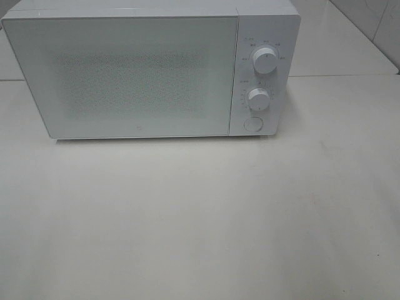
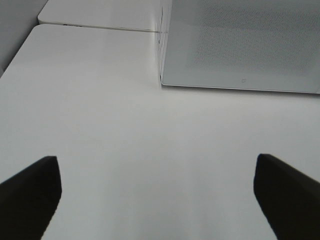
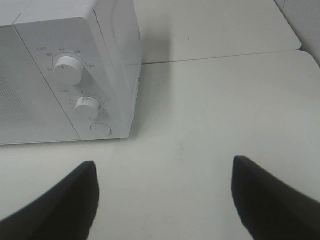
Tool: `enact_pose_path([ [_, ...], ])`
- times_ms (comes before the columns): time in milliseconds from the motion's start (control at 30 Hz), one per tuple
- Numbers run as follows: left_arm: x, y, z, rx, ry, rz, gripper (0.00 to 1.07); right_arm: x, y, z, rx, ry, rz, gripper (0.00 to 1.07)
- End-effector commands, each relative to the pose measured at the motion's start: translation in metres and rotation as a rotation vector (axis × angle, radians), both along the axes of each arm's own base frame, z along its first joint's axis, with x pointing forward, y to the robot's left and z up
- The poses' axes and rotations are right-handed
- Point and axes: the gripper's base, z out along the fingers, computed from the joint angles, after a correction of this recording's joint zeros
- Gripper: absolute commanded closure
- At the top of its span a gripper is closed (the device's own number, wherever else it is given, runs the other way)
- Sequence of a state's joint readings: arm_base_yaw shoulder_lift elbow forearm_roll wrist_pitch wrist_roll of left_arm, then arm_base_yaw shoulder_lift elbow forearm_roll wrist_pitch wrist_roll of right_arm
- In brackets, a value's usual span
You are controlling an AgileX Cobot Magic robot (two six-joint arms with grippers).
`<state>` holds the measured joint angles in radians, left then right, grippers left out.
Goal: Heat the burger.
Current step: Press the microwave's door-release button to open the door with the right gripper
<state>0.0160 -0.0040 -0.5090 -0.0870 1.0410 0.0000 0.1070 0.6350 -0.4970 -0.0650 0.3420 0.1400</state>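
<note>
Grippers both spread, nothing pinched: left gripper (image 2: 156, 161) with dark fingers (image 2: 30, 195) set far apart over the white table (image 2: 125, 115), right gripper (image 3: 164, 164) likewise gaping, a touch narrower by the look of it. Neither in sight from the high camera, so presumably drawn back toward the near edge, both aimed at the microwave (image 1: 125, 75). Probably parked that way to keep the oven front unobstructed and either arm free for a first move. Ahead of the left: lower corner of the shut door (image 2: 240, 45), flush against the body, well apart from the fingertips. Ahead of the right: control panel (image 3: 40, 115) with upper knob (image 3: 68, 69), lower knob (image 3: 88, 106) and round button (image 3: 100, 129) beneath. A sensible split, judging by position: right arm for dials and button, left arm for the door side. No sign of the burger in any view, neither on the table nor between fingers; perhaps behind the dotted, opaque door, perhaps out of frame, cannot tell which. Hard, therefore, to judge the stage: either nothing loaded yet, or loaded and waiting on the dials. Next likely call: a press on the button or a turn of a knob, with the wide jaws needing to narrow first for any hold on so small a dial.
</note>
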Motion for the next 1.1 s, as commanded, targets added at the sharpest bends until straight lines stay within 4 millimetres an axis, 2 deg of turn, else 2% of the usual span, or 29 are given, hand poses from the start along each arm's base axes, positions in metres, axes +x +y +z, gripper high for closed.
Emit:
enact_pose_path([
  [33, -0.003, 0.0, -0.001, -0.002, -0.026, 0.001, 0.07, 0.009, 0.001, -0.006, 0.011, -0.025, -0.006, 0.37],
  [167, -0.003, 0.0, -0.001, -0.002, -0.026, 0.001, 0.07, 0.025, 0.003, -0.02, 0.02, -0.07, 0.007, 0.37],
  [433, -0.003, 0.0, -0.001, -0.002, -0.026, 0.001, 0.07, 0.045, 0.008, -0.044, 0.042, -0.218, 0.036, 0.37],
  [867, -0.003, 0.0, -0.001, -0.002, -0.026, 0.001, 0.07, 0.076, 0.013, -0.069, 0.008, -0.264, 0.072, 0.37],
  [1000, -0.003, 0.0, -0.001, -0.002, -0.026, 0.001, 0.07, 0.089, 0.016, -0.083, -0.058, -0.289, 0.106, 0.37],
  [1100, -0.003, 0.0, -0.001, -0.002, -0.026, 0.001, 0.07, 0.091, 0.018, -0.093, -0.054, -0.293, 0.1, 0.37],
])
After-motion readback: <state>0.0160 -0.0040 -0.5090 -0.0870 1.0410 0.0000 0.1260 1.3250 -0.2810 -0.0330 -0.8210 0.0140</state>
